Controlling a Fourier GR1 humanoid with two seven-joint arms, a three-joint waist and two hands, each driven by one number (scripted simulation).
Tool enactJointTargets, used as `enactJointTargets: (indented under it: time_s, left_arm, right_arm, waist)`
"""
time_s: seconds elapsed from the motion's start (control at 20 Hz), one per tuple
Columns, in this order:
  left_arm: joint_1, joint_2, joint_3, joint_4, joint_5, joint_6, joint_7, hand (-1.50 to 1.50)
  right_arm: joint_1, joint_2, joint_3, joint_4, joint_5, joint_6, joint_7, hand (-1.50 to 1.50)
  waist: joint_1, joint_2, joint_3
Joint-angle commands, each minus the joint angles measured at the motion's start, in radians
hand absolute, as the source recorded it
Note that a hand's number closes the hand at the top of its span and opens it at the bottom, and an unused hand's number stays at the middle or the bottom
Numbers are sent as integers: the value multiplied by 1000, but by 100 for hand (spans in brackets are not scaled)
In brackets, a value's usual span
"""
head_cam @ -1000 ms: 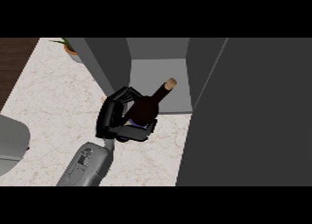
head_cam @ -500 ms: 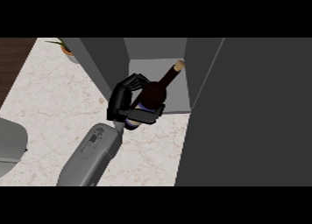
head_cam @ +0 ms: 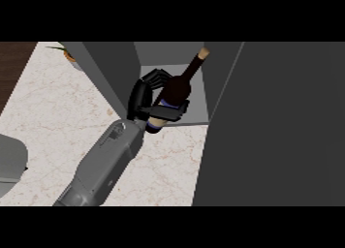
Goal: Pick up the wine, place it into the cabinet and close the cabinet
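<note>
Desk (head_cam: 54,116): pale marble w/ pink veining, dark wood strip at far left. Grey cabinet (head_cam: 168,55) open at top centre; its big dark door (head_cam: 283,126) fills the right side. Left robot hand (head_cam: 148,104) curled round the wine (head_cam: 177,89), bottle tilted, neck inside cabinet opening. Label by base can't be read.

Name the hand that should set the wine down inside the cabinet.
Left. The left hand is curled round the wine bottle, tilted with its neck inside the open cabinet. The right hand shows nowhere in the head view.
</note>
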Motion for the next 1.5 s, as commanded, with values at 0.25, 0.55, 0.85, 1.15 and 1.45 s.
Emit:
enactJointTargets:
  time_s: [0.25, 0.55, 0.85, 1.15, 1.45]
  left_arm:
    - [-192, 0, -48, 259, 20, 107, 7, 150]
    - [-224, 0, -1, 354, 85, 108, -12, 150]
    - [-316, 0, 77, 450, 123, 90, -26, 150]
    - [-331, 28, 97, 526, 116, 77, -79, 150]
    - [-364, 14, 88, 586, 84, 136, -129, -150]
  right_arm:
    - [54, -4, -10, -164, -70, 34, 24, -150]
    - [94, -12, 9, -200, -62, 38, 25, -150]
    - [112, -19, 2, -181, -88, 70, -22, -150]
    - [144, -11, 12, -166, -81, 74, -47, -150]
    - [108, 17, 25, -105, -82, 94, -89, -150]
  waist:
    - [-29, 7, 0]
    - [-37, 10, -1]
    - [-54, 17, -1]
    - [-52, 19, -1]
    - [-63, 33, -2]
